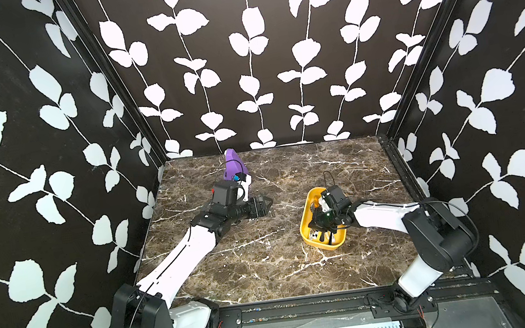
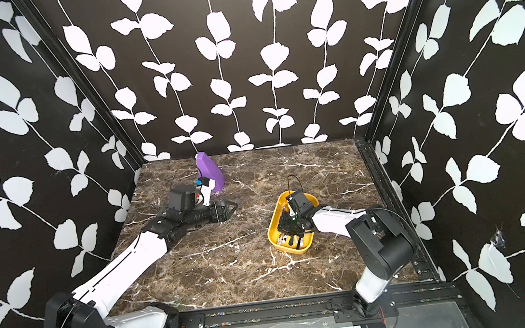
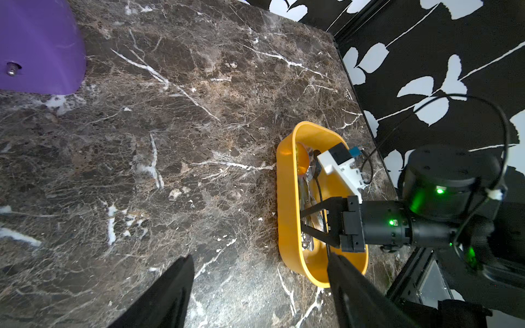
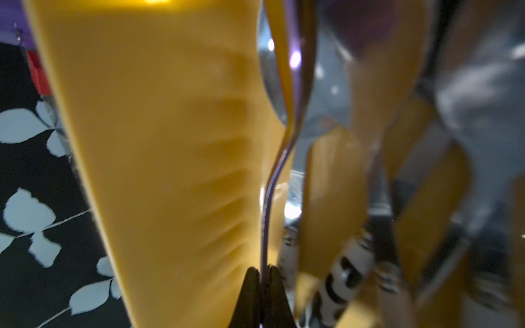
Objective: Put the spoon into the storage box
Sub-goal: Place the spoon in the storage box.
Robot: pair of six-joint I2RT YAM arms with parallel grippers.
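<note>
Mostly blurred: right claw [image 4: 264, 272] pinching spoon [image 4: 277, 136] handle inside storage box [image 4: 159, 159].

Just a purple wedge thing [image 1: 233, 165] sitting at the back of the brown marble table [image 1: 267, 266], leafy black-and-white walls [image 1: 257, 53] around.

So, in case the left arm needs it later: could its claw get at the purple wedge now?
Probably yes: the left claw is open and empty, the purple wedge stands close behind that arm, nothing between.
</note>
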